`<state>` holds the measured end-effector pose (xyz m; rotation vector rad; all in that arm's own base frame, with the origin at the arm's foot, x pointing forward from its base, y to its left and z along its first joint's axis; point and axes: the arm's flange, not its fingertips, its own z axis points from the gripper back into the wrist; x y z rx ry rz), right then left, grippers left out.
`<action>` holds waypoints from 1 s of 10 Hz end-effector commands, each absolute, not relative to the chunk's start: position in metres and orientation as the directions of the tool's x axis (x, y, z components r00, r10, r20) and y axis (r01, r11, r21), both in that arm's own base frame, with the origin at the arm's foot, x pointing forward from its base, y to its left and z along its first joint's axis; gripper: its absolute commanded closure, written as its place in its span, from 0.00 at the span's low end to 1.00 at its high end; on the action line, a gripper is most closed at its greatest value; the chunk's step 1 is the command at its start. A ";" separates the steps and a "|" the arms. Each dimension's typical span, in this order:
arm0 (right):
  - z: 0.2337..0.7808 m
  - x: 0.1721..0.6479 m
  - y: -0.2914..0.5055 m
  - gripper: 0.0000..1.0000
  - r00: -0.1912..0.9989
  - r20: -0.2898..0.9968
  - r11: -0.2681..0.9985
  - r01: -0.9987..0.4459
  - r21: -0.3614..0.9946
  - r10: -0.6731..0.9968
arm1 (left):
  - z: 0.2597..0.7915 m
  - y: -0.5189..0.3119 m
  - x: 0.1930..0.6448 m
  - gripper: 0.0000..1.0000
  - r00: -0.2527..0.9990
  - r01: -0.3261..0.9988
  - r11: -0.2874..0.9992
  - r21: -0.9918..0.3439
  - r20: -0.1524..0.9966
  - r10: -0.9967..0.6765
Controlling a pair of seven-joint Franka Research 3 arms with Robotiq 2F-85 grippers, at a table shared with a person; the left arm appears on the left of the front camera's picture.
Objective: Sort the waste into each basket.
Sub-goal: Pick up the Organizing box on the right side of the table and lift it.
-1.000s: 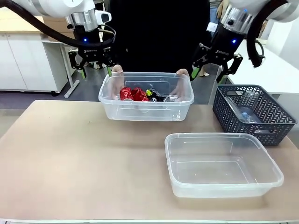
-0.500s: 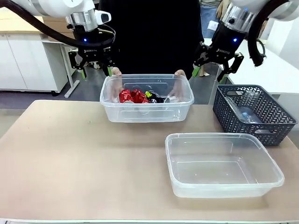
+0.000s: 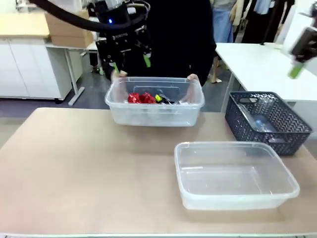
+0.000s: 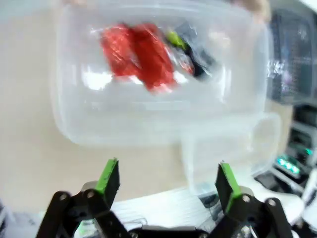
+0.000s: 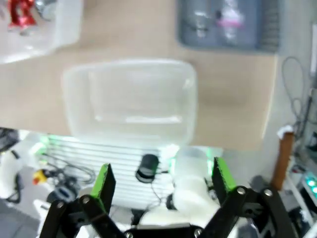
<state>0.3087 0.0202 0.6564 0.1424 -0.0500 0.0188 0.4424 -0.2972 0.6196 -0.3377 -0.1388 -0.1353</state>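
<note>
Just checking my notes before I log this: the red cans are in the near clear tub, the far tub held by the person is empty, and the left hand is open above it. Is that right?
Not quite: the tubs are swapped. The front view shows the red cans in the far tub held by the person, while the near clear tub is empty. The left hand is open above the far tub, as you said.

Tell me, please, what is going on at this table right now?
A person's hands hold a clear tub of red cans and other waste at the table's far edge. The left gripper hovers open above it, holding nothing. The right gripper is open and empty too, high off to the right. The nearer clear tub is empty, and bottles lie in the dark lattice basket.
</note>
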 end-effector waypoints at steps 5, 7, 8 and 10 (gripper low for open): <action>0.648 0.264 -0.025 0.00 0.996 0.085 0.999 0.018 0.048 -0.022 | 0.585 -0.351 0.394 0.00 0.945 0.273 0.862 -0.428 -0.047 -0.323; 0.648 0.264 -0.025 0.00 0.996 0.085 0.999 0.018 0.048 -0.022 | 0.585 -0.351 0.394 0.00 0.945 0.273 0.862 -0.428 -0.047 -0.323; 0.639 0.262 -0.026 0.00 0.995 0.100 0.999 0.021 0.027 -0.024 | 0.566 -0.357 0.406 0.00 0.918 0.306 0.845 -0.439 -0.098 -0.384; 0.562 0.275 -0.014 0.00 0.992 -0.010 0.985 -0.122 0.122 0.124 | 0.525 -0.390 0.387 0.00 0.972 -0.168 0.863 -0.475 -0.228 0.064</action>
